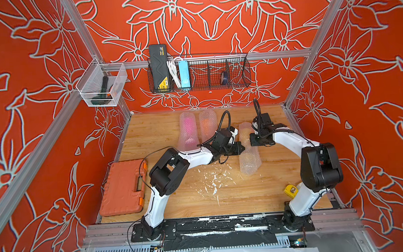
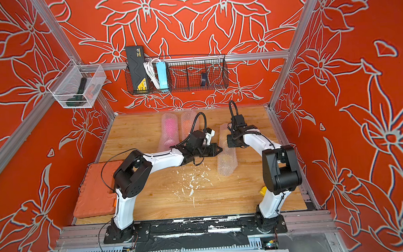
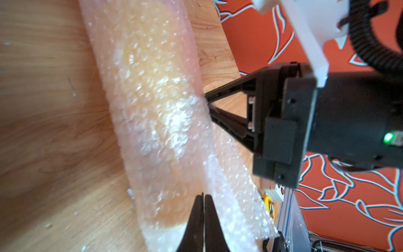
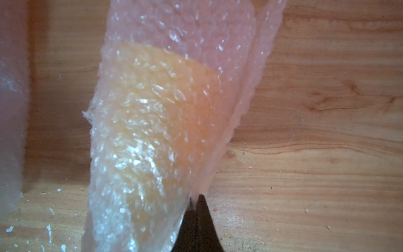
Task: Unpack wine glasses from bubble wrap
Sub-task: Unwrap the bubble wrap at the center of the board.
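Two bubble wrap tubes (image 1: pixel 188 132) (image 1: pixel 207 126) lie left of a third tube (image 1: pixel 250 162).

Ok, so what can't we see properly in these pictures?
- Yellow glass: both wrist views, only a blur through the bubble wrap.
- Orange roll: in both top views, near end behind the left arm.
- Right gripper: in both top views, tips under its own wrist.
- Blue thing in the wire basket: too small.
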You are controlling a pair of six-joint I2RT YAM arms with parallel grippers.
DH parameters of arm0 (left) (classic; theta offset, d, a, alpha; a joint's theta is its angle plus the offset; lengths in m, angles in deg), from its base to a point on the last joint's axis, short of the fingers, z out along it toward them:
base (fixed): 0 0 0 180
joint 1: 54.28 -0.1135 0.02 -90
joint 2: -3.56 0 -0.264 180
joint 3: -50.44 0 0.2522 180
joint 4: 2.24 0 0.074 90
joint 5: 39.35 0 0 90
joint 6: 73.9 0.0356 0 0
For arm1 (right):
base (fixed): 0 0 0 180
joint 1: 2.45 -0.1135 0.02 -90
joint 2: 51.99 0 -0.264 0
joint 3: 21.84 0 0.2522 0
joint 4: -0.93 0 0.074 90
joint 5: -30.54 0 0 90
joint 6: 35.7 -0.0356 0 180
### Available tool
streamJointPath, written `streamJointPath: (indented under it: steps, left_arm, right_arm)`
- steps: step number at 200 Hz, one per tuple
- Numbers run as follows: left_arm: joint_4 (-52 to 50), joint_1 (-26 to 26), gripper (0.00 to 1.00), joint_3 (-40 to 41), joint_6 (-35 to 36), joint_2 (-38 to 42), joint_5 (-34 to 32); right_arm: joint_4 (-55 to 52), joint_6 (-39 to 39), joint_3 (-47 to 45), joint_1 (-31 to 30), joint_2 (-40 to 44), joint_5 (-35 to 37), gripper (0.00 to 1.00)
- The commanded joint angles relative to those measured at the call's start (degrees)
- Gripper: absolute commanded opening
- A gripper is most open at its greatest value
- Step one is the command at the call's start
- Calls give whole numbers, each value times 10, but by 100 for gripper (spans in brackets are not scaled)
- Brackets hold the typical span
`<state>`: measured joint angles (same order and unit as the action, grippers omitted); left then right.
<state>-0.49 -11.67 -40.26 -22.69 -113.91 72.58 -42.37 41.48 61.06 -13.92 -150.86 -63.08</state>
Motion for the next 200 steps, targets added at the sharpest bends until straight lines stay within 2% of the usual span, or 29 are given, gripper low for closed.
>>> streamJointPath:
  steps: [1, 20, 35, 52, 81, 116, 134, 170, 186, 200]
  left_arm:
    - [8, -15, 0, 21, 2, 26, -5]
    - [10, -20, 0, 29, 0, 32, -2]
    - [17, -20, 20, 29, -4, 39, 1]
    - [37, -20, 31, 27, -15, 43, 13]
    - [42, -17, 38, -9, -23, 22, 34]
    - [11, -5, 41, -62, -10, -29, 40]
    - [-15, -4, 45, -96, 1, -57, 36]
    - [-79, 0, 48, -158, 35, -93, 19]
    - [-96, 0, 62, -161, 42, -94, 1]
    - [-82, 0, 65, -151, 36, -93, 8]
  right_arm:
    - [5, -8, -3, 6, 10, -16, 0]
    - [7, -6, -7, 6, 12, -24, 0]
    - [9, -10, -8, 6, 14, -33, 0]
    - [11, -12, -10, 6, 16, -40, 0]
    - [15, -17, -12, 7, 21, -55, 0]
    - [19, -26, -13, 6, 27, -72, 0]
    - [21, -28, -13, 7, 28, -76, 0]
    - [19, -29, -12, 7, 27, -75, 0]
    - [18, -28, -11, 7, 28, -76, 0]
    - [20, -30, -11, 7, 27, -80, 0]
